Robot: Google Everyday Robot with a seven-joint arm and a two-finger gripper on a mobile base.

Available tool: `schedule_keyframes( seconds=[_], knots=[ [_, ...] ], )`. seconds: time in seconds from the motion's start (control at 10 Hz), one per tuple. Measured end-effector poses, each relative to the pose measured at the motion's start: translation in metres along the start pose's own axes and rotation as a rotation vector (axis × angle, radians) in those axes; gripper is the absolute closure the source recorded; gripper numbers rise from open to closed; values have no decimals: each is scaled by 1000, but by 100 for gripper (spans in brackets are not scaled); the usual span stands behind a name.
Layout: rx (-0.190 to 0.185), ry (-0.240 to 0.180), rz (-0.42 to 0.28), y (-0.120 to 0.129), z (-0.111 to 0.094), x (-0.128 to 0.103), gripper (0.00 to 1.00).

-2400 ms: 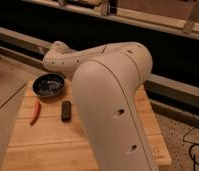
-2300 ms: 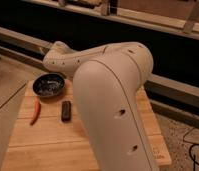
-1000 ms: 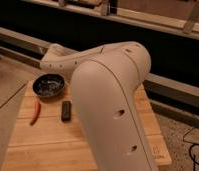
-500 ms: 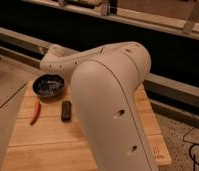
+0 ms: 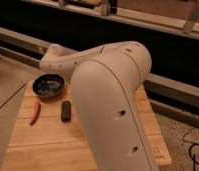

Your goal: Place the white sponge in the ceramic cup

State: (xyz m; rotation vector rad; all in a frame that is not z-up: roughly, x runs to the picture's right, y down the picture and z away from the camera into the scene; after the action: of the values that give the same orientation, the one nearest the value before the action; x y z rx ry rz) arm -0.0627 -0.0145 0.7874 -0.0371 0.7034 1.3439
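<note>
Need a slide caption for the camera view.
White arm looms over wooden table with dark bowl, red chili, dark bar; gripper out of view.

No legible text or labels.

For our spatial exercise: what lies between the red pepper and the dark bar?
Only bare table separates red pepper from dark bar, per the camera view; the gripper is out of sight.

Ceramic cup (image 5: 48,85): dark, wide, shallow, bowl-like. Upright, mouth up. Left of centre in frame, on wooden table (image 5: 48,145), near its far left corner. White sponge: not visible. Gripper: hidden behind the near part of the arm (image 5: 68,59), near the centre.
</note>
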Motion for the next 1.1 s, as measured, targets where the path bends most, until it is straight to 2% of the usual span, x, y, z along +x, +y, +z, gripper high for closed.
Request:
schedule_keyframes(
  seconds=[0.1, 0.2, 0.4, 1.1],
  knots=[
    [-2, -10, 5, -1, -3, -3, 20],
    [-12, -44, 15, -4, -14, -12, 20],
    [-49, -93, 33, -8, -33, -25, 20],
    [-50, -93, 28, -8, -32, -25, 20]
  ],
)
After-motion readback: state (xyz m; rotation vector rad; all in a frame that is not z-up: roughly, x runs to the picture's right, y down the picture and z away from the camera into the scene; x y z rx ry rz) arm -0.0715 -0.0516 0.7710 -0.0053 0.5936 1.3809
